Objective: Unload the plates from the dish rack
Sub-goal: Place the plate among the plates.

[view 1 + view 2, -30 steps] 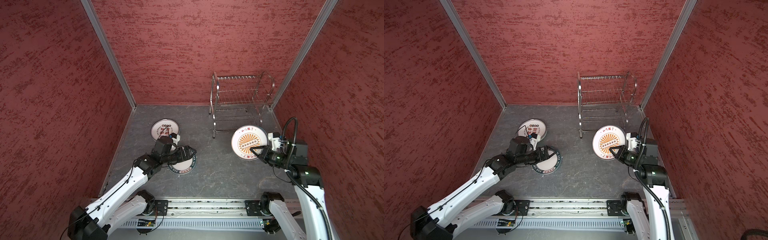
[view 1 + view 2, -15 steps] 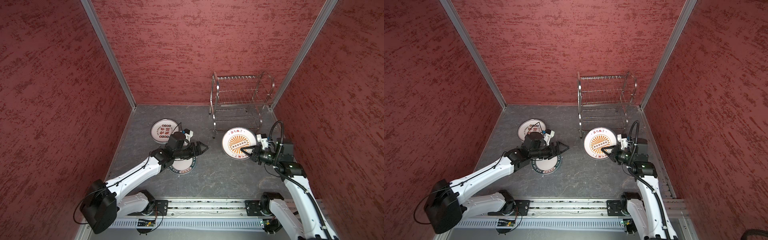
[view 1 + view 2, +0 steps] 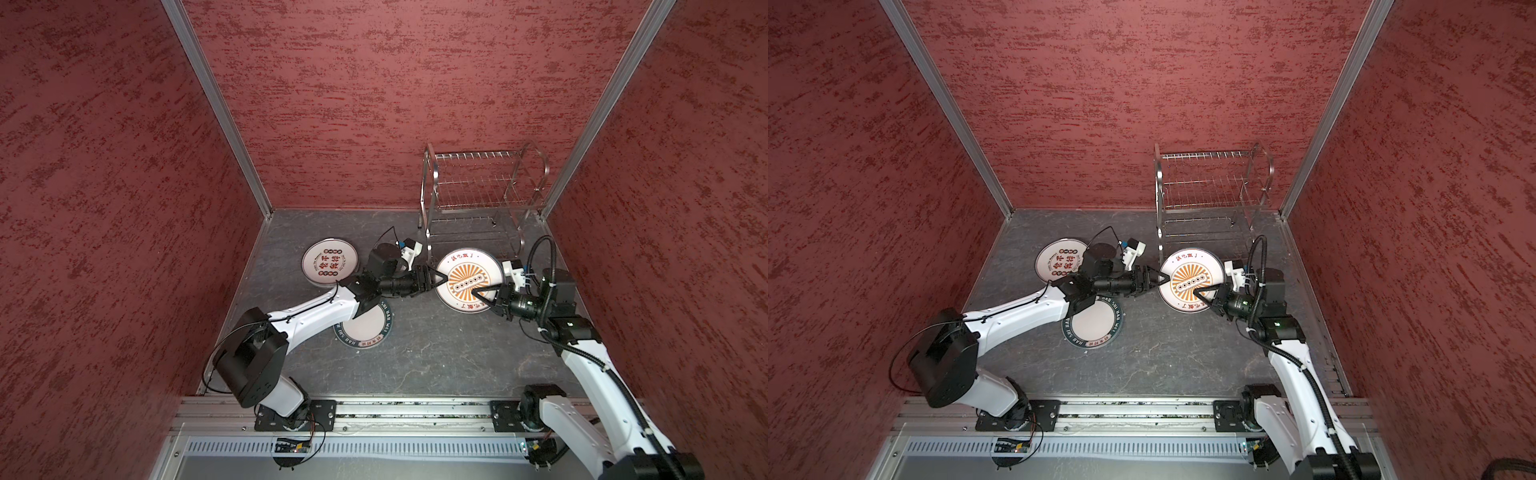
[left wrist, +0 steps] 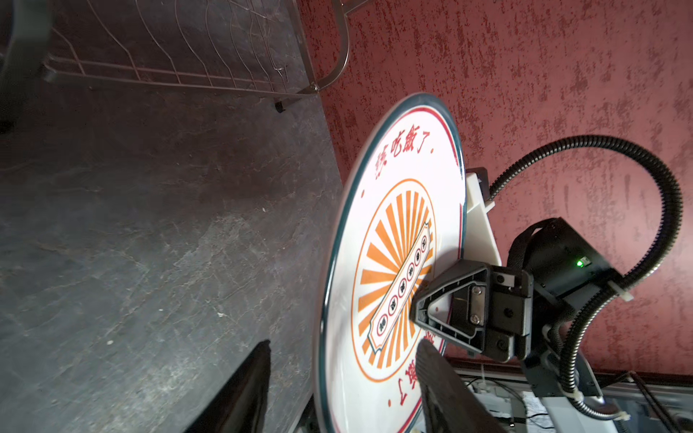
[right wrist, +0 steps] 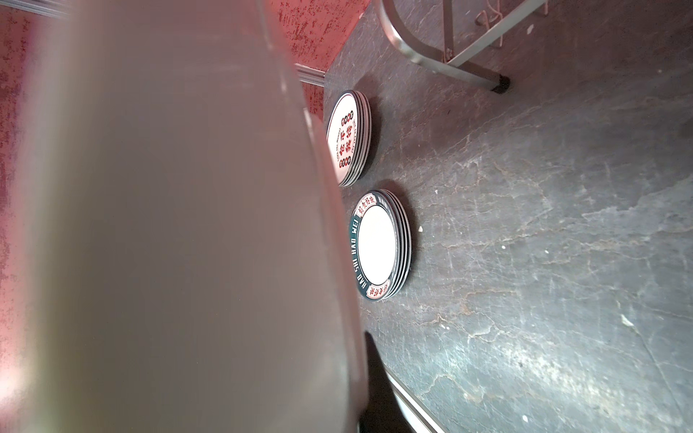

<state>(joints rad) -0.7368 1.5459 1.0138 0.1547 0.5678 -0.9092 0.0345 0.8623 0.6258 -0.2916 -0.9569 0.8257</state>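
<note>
Your shiny two-tier steel wire dish rack [image 3: 482, 195] stands against the back wall. Just in front of it, the round white orange-sunburst plate [image 3: 465, 272] hangs tilted. Your right gripper [image 3: 478, 297] is clamped tight on its rim. Your left gripper [image 3: 442, 282] is partly open. Its fingers [image 4: 240, 386] straddle the opposite rim, and one is clear of the plate.

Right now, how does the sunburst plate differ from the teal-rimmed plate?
The sunburst plate is gripped at its rim by the right gripper above the table; the teal-rimmed plate lies flat atop a stack. The sunburst plate's centre carries orange rays; the teal-rimmed plate's centre is plain white. Both are round and white.
</note>
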